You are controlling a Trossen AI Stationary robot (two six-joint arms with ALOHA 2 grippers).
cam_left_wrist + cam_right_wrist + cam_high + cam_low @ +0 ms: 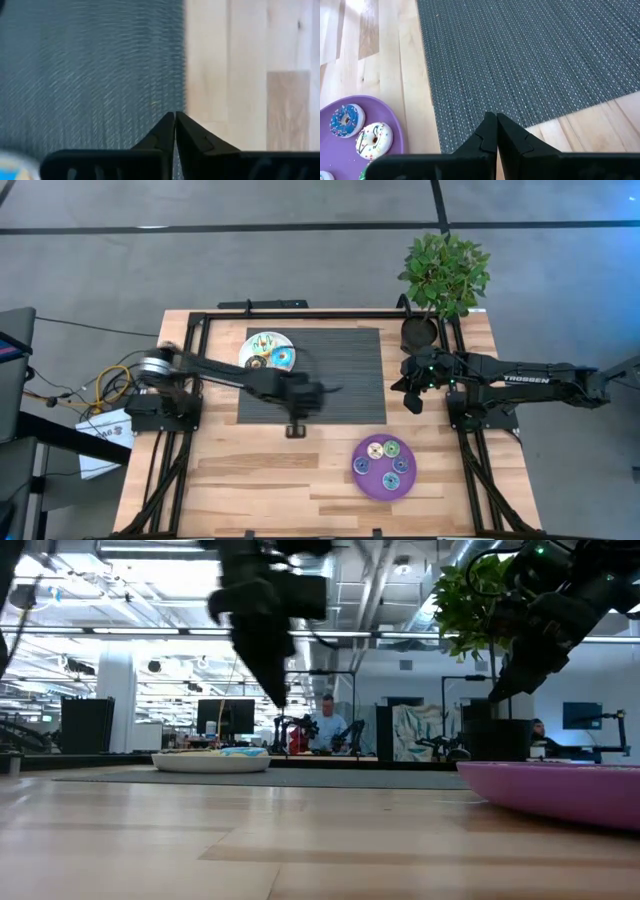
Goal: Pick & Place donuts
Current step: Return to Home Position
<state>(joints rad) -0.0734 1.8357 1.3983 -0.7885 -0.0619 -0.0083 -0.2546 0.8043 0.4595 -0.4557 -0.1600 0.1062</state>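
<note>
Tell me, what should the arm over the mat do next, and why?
Probably pull the left gripper back toward its base, like the tucked-in right gripper: its fingers are shut and empty, the donuts lie on the white plate and purple plate, none on the mat.

An open-plan robotics lab — exposed ceiling ducts (pixel 372 588), desk monitors (pixel 226 716), a seated person (pixel 325 728) beyond the table (pixel 300 840).

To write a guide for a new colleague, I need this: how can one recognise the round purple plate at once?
Find the light wooden table with the dark grey woven mat on it. The round purple plate lies off the mat, on bare wood, on the right arm's side. The round white plate sits on the mat instead.
</note>
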